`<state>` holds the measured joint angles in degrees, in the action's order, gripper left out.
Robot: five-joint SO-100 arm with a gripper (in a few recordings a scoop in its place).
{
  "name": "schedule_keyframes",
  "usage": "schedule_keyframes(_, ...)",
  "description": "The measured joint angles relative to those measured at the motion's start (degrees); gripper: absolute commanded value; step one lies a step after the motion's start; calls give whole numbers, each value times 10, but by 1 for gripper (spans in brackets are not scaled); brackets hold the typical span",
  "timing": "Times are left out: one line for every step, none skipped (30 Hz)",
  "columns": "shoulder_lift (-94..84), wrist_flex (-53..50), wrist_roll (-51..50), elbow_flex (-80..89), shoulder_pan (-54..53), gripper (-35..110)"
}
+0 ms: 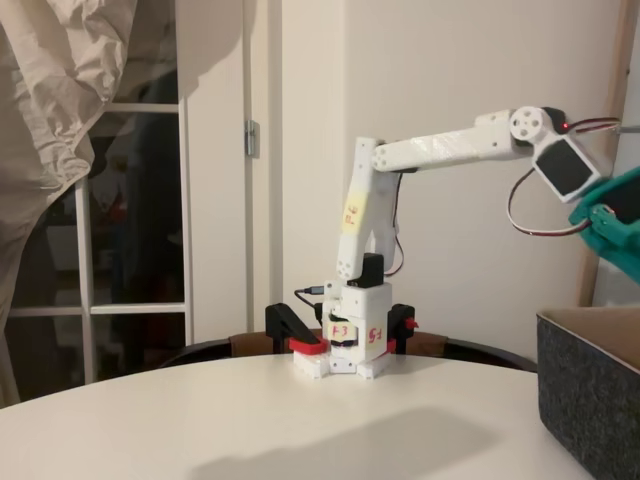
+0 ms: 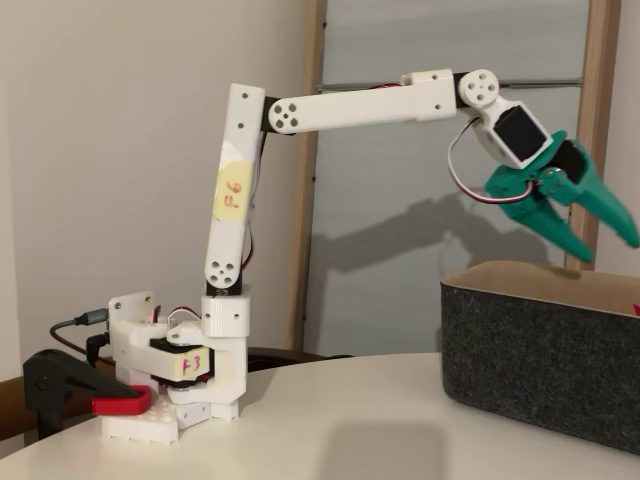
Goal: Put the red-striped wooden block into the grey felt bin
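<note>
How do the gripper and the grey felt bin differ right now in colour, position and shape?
The gripper is bright teal plastic; the grey felt bin is dark charcoal felt. The gripper hangs in the air above the bin's rim with its fingers spread apart, while the bin rests on the white table. The gripper tapers to points; the bin is boxy and far bulkier. Both sit at the right in both fixed views.

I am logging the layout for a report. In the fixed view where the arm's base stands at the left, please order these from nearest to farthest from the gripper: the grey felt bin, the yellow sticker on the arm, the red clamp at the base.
1. Grey felt bin, just below the gripper, at right.
2. Yellow sticker, on the upright arm link, left of centre.
3. Red clamp, at the base, far lower left.
</note>
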<state>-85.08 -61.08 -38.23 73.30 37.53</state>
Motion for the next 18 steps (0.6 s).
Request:
schedule_keyframes(-10, -18, 0, 0, 0, 20)
schedule_keyframes(-22, -34, -3, 0, 0, 21)
schedule_keyframes(-33, -45, -4, 0, 0, 21)
schedule_keyframes(-46, -57, -4, 0, 0, 21)
schedule_keyframes(-59, -74, -4, 0, 0, 21)
schedule_keyframes(-74, -93, -5, 0, 0, 21)
schedule_keyframes(-90, -113, -10, 0, 0, 21)
schedule_keyframes(-105, -127, -12, 0, 0, 21)
schedule_keyframes(-120, -141, -14, 0, 0, 21)
schedule_keyframes(-136, -158, -19, 0, 0, 21)
schedule_keyframes(-152, -177, -23, 0, 0, 21)
schedule_keyframes(-168, -192, -29, 0, -5, 20)
schedule_keyframes(-183, -202, -38, 0, -12, 19)
schedule_keyframes(-199, -213, -46, 0, -21, 18)
schedule_keyframes(-218, -231, -55, 0, -33, 16)
schedule_keyframes(-234, -246, -69, 2, -46, 14)
schedule_keyframes(-253, -248, -87, 7, -62, 13)
schedule_keyframes(-275, -250, -105, 15, -79, 13)
